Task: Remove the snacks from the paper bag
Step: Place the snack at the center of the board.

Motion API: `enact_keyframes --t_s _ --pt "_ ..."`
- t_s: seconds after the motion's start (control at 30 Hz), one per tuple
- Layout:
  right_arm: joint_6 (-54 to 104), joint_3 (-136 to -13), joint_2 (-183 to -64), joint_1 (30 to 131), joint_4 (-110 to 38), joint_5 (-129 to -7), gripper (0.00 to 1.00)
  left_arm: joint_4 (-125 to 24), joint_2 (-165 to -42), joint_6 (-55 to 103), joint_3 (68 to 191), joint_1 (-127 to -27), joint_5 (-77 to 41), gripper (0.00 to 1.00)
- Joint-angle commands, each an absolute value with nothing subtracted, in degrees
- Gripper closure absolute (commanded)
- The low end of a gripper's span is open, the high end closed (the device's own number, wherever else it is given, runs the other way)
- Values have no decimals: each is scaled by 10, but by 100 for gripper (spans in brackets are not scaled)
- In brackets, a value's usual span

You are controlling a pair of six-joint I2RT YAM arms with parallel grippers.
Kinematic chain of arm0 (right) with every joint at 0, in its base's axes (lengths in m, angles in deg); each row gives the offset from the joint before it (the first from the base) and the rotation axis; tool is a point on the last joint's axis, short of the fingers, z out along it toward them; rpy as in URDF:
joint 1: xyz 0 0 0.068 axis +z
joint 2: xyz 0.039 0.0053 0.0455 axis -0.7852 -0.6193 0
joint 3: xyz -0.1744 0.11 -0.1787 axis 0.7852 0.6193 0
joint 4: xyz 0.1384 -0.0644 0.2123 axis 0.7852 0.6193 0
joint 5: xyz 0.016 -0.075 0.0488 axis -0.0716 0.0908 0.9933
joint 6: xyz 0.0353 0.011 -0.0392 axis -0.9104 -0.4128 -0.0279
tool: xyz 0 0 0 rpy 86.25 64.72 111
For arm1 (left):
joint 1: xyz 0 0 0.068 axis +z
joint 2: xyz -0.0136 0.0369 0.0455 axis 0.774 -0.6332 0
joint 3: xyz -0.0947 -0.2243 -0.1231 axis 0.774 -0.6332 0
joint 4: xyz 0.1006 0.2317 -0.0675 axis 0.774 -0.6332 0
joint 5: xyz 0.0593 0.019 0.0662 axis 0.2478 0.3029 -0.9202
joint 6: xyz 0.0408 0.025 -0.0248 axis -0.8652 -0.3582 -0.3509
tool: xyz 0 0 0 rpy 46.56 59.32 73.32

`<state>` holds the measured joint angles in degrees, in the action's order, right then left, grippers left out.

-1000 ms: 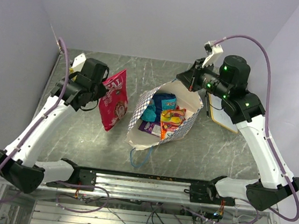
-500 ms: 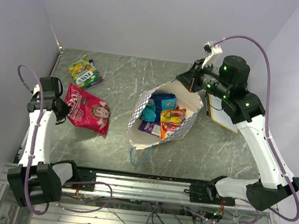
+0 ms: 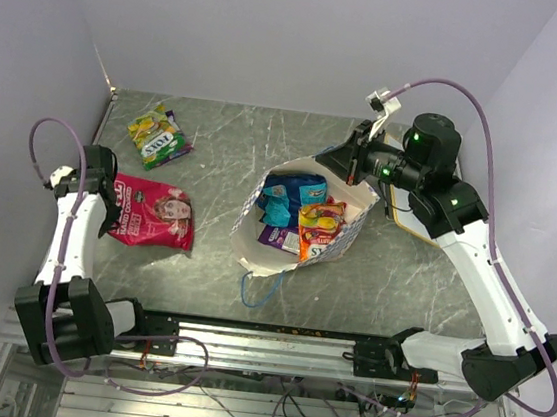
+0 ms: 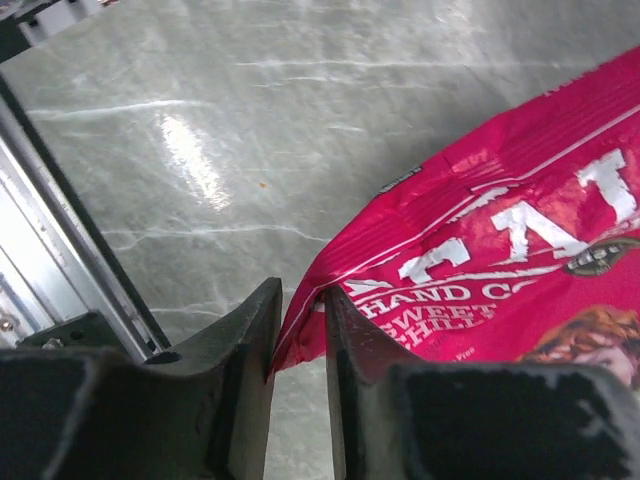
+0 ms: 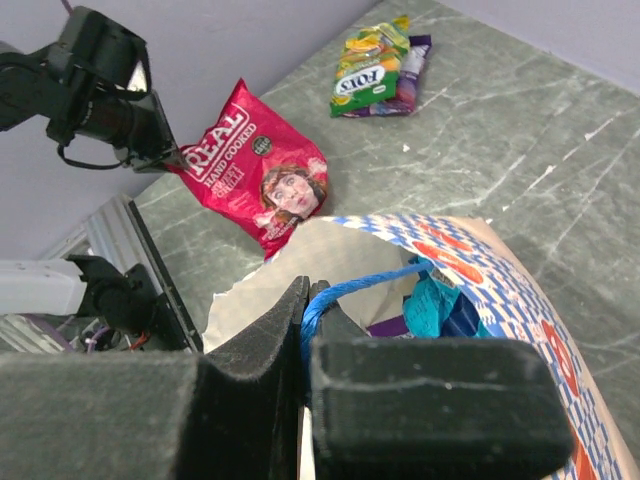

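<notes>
Grey marbled table | three out: red packet, yellow-green packet and purple packet at left | left gripper jaws slightly parted around the red packet's corner | right gripper pinches blue handle of paper bag, mid-table | several snacks inside — left to take out

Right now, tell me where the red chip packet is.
In the top view the red packet is at the table's left side, left of the paper bag, one corner between the left gripper's jaws.
</notes>
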<state>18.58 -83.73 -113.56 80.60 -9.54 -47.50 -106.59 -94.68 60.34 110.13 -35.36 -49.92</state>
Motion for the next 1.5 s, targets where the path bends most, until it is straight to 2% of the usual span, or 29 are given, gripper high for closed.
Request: enact_keyframes --t_s 0.0,0.03,0.17,0.23,0.37,0.57,0.77,0.9,1.03,1.17,1.47 --pt "194 -853 -1122 805 -147 -429 100 -1103 -957 665 1120 -349 -578 61" --pt "195 -854 -1123 805 -146 -428 100 -1099 -960 665 1117 -349 -573 57" --pt "200 -858 -1127 805 -145 -428 100 -1120 -979 666 1122 -341 -558 29" --pt "200 -861 -1129 804 -141 -429 100 -1139 -986 668 1135 -335 -553 18" --pt "196 -856 -1128 804 -146 -433 100 -1163 -985 671 1186 -332 -524 8" --pt "196 -852 -1127 804 -146 -430 100 -1150 -969 647 1230 -346 -441 0" --pt "190 -851 -1131 805 -153 -424 100 -1146 -962 649 1286 -443 -452 1" --pt "187 -853 -1131 806 -155 -421 100 -1066 -975 631 1264 -471 -388 1" --pt "187 -860 -1130 806 -151 -419 100 -1009 -997 612 1217 -427 -302 1" --pt "186 -855 -1121 805 -151 -424 100 -950 -1007 566 1156 -364 -265 1" --pt "182 -845 -1109 805 -149 -427 100 -849 -1097 462 1105 -319 -254 1"
